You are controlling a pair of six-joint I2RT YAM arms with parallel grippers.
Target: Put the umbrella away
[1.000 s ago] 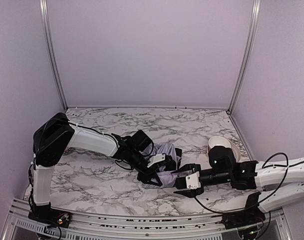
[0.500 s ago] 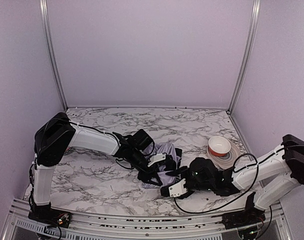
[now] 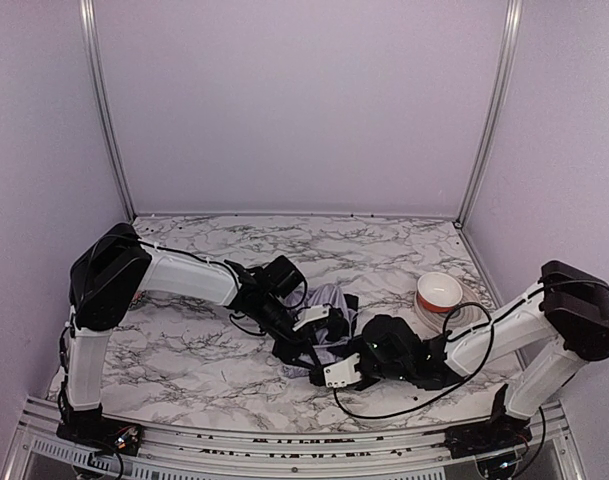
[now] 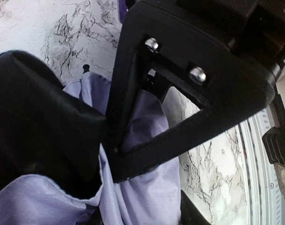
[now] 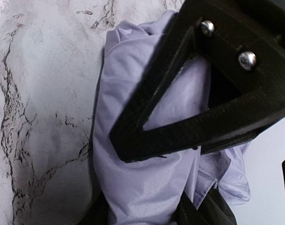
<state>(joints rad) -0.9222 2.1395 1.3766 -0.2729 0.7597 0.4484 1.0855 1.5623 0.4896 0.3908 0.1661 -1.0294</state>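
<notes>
The umbrella (image 3: 329, 300) lies bundled at the middle of the table (image 3: 184, 350), both the left gripper (image 4: 147, 197) and the right gripper (image 5: 147, 187) pinch its fabric, and we judge it light, soft and slippery, so a hold near the stiff shaft, hidden here, seems safer.

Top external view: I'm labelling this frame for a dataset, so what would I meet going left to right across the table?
left arm's shoulder → umbrella → bowl → right arm's elbow
</notes>
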